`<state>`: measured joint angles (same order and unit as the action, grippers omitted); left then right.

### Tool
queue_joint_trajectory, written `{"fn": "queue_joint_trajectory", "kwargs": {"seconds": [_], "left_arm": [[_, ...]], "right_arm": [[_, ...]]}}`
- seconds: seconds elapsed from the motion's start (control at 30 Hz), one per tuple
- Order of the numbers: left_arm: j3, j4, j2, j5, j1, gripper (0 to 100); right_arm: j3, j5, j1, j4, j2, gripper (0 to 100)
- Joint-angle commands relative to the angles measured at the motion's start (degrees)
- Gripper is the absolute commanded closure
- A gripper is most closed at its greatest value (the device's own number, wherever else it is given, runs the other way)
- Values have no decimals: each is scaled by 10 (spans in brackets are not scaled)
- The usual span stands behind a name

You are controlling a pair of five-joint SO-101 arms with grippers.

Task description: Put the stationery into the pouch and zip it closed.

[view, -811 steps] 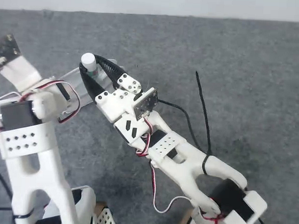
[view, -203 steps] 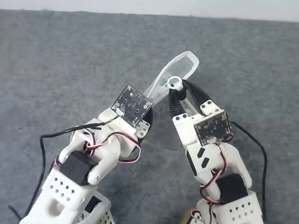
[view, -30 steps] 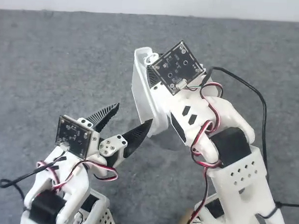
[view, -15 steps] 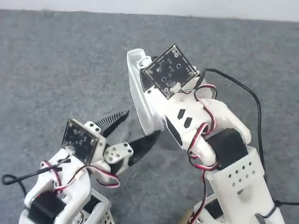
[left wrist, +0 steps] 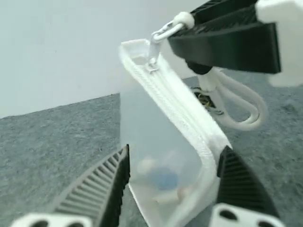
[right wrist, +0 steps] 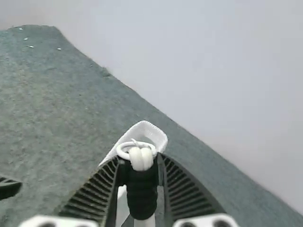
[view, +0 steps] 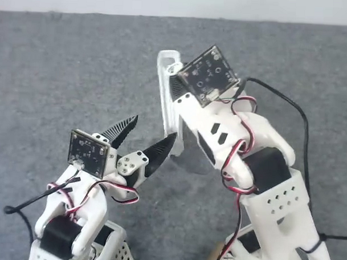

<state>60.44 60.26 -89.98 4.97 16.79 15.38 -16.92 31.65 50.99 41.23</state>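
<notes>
The pouch (view: pixel 170 107) has swung upright, its zipper (left wrist: pixel 176 109) pinched by the raised right claw (view: pixel 175 71); left claw (view: pixel 153 129) wide.

Left end effector (view: pixel 154 126) splayed, right (right wrist: pixel 140 161) clenched

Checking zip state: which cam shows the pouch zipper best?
Left wrist view: the zipper runs full length along the pouch edge, facing the camera. High view shows the pouch edge-on; right wrist view, its top end and zipper pull.
</notes>
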Motion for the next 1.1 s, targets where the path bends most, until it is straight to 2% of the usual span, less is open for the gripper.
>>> {"fn": "queue_joint_trajectory", "kwargs": {"seconds": [0.0, 0.3, 0.37, 0.57, 0.7, 0.9, 1.07], "left_arm": [[-37, 33, -4, -21, -5, 721], [-119, 111, -4, -27, 0, 718], [-126, 113, -4, -26, 6, 717], [-109, 98, -4, 11, 82, 716], [-81, 73, -4, 11, 83, 716], [-133, 119, -4, 13, 87, 716], [-130, 116, -4, 15, 89, 716]], "right_arm": [[-44, 6, -29, 8, 37, 991], [-20, 4, -32, 40, 95, 991], [-7, 4, -31, 39, 102, 991], [18, 8, -30, 35, 102, 991], [19, 8, -30, 35, 102, 991], [19, 8, -30, 36, 101, 991], [21, 8, -6, 40, 101, 991]]}}
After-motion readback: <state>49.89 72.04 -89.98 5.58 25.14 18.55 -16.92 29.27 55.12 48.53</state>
